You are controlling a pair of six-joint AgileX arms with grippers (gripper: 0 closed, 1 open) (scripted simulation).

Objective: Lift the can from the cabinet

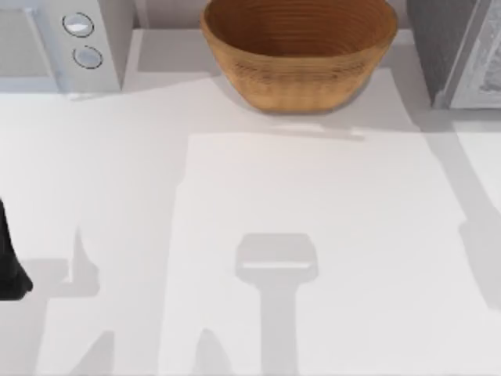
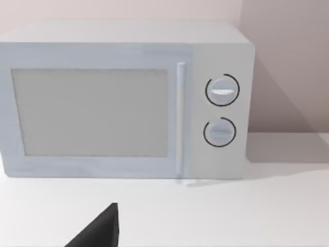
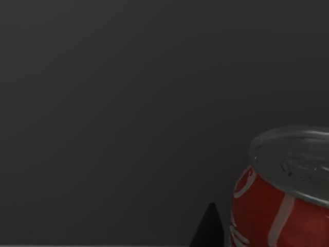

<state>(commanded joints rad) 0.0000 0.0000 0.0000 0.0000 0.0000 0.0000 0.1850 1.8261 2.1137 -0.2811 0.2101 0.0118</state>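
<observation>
A red can (image 3: 277,206) with white lettering and a silver lid stands upright in front of the dark grey inner wall of the cabinet (image 3: 128,103). A black part of my right gripper (image 3: 208,229) sits close beside the can's side, at about its mid height. In the top view the cabinet (image 1: 458,55) is the grey box at the back right. My left arm (image 1: 9,270) is parked at the table's left edge, and its gripper (image 2: 97,234) points at a microwave.
A white microwave (image 1: 59,43) with two dials stands at the back left, its door shut. A brown woven basket (image 1: 301,74) stands at the back middle. The white table (image 1: 250,235) stretches in front of them.
</observation>
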